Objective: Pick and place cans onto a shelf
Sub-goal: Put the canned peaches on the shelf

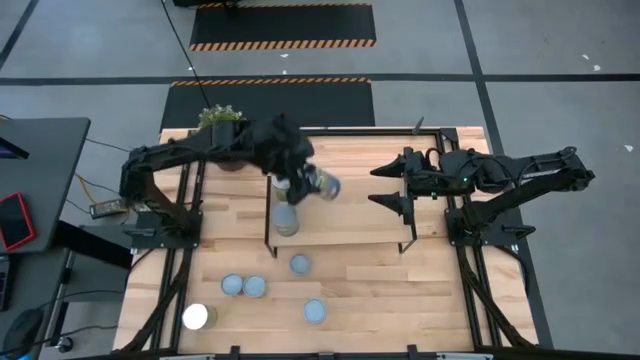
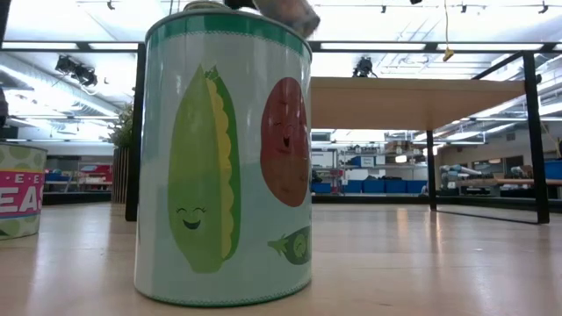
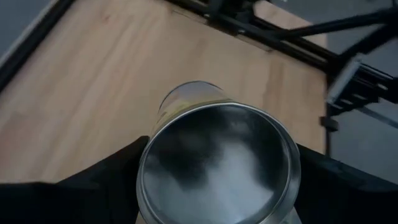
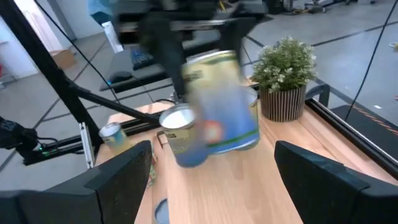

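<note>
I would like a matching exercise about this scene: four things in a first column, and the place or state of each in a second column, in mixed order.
Column A
1. left gripper
2. right gripper
3. potted plant
4. white-topped can

Column B
a. far left corner of the table
b. open, holding nothing
c. standing on the table, near its front left edge
d. closed on a can

Pairs: 1-d, 2-b, 3-a, 4-c

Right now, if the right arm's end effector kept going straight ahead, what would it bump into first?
Probably the can held by the left end effector; the right end effector is open and faces it, though depth is uncertain.
</note>
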Motion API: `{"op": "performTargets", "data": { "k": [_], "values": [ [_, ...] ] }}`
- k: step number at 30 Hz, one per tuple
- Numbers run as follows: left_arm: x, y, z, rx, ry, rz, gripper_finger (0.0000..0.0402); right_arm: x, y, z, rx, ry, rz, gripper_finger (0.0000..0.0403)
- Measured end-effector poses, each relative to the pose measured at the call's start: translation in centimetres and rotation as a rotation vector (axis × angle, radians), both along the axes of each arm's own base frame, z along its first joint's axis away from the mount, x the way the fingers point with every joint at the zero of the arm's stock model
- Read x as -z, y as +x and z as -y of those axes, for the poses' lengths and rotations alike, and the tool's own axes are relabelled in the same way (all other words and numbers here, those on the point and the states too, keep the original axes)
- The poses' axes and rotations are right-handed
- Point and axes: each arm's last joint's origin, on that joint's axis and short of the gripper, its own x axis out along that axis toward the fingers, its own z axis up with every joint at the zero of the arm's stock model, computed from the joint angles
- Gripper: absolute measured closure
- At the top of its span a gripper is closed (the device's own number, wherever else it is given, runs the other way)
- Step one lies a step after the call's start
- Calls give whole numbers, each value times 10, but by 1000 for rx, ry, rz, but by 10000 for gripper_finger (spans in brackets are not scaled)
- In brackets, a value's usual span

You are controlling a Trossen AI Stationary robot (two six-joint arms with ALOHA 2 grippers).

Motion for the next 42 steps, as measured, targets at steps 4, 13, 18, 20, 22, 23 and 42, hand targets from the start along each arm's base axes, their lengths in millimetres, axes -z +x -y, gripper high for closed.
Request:
{"op": "performTargets", "data": {
  "k": [4, 13, 18, 20, 22, 23, 42],
  "values": [
    [12, 8, -30, -9, 6, -26, 79, 1, 0, 3, 27, 11, -8, 56],
    [42, 20, -55, 24, -14, -157, 79, 1, -1, 9, 62, 6, -18, 56],
    [48, 21, -50, 82, 33, -214, 79, 2, -1, 11, 72, -2, -20, 56],
    [52, 22, -48, 107, 50, -243, 79, 2, 0, 12, 65, -6, -21, 56],
    [55, 23, -47, 123, 59, -266, 79, 2, 0, 13, 54, -9, -23, 56],
    [58, 24, -47, 125, 61, -282, 79, 2, 0, 13, 48, -10, -24, 56],
    [72, 40, -42, 213, 65, -274, 50, 1, 0, 13, 31, -33, -21, 56]
  ]
}}
